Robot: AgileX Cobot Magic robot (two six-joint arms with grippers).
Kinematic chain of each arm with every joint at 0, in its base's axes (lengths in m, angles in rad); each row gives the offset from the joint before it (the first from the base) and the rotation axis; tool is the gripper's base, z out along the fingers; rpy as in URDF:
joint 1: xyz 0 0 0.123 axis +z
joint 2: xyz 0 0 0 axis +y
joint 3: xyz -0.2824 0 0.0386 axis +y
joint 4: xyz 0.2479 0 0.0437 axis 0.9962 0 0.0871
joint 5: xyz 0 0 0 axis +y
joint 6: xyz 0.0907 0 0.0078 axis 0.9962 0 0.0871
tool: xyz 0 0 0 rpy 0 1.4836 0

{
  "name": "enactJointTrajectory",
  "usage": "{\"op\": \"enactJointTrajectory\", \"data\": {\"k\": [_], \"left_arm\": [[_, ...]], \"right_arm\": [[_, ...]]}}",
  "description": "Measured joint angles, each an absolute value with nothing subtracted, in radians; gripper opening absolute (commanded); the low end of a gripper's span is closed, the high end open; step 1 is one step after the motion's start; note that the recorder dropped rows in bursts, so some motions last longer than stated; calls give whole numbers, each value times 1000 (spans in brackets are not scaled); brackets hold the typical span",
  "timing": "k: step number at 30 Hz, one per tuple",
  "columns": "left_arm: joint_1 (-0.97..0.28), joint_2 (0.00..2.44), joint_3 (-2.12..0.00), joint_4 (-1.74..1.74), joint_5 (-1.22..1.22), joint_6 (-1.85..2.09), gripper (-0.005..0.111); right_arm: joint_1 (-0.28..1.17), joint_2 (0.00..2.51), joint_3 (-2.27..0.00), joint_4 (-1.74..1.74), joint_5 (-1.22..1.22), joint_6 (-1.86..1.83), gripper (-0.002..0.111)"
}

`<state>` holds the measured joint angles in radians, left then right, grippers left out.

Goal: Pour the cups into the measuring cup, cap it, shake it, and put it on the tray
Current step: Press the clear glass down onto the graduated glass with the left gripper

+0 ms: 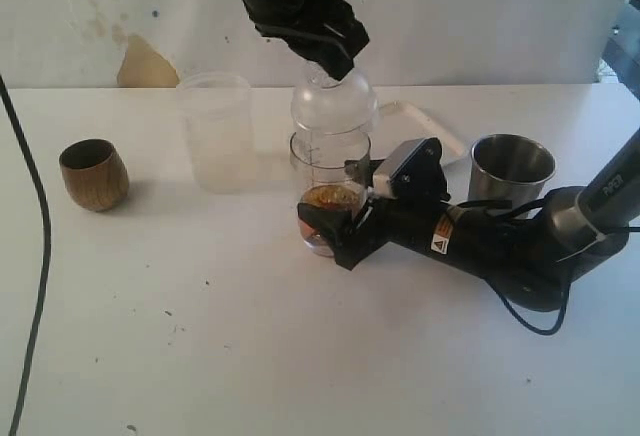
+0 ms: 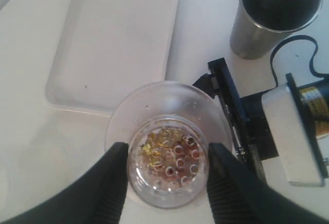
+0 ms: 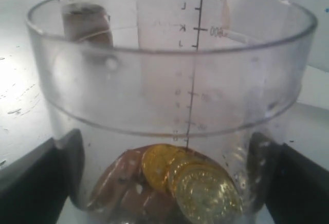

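Fig.: measuring cup point(image 1: 330, 161) stands mid-counter point(image 1: 200, 336) with gold coins point(image 3: 205, 183) in its bottom. The frosted cup point(image 1: 215, 131) is just beside it at view-left, the wooden cup point(image 1: 94, 174) well apart at far left, the steel tumbler point(image 1: 510, 168) near on the right, and the tray point(image 1: 435, 131) behind, partly hidden by cup and lid. My L hand point(image 2: 167, 180) comes down from above, clamped on the clear domed lid point(image 1: 333, 106) at the cup's mouth; can't tell if it's seated. My R arm point(image 1: 480, 241) lies low along the counter from the right, R hand point(image 3: 169, 188) spread wide, one finger each side of the cup's base; can't tell if the pads press it.
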<state>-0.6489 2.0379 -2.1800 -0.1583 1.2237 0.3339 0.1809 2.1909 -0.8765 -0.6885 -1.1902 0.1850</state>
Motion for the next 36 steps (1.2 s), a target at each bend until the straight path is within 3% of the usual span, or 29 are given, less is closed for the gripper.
{"op": "enactJointTrajectory", "data": {"k": [36], "left_arm": [[-649,1946,-2017,-131,1226,273,0]], "right_arm": [[182,2191,-877,-678,-1195,40,0]]}}
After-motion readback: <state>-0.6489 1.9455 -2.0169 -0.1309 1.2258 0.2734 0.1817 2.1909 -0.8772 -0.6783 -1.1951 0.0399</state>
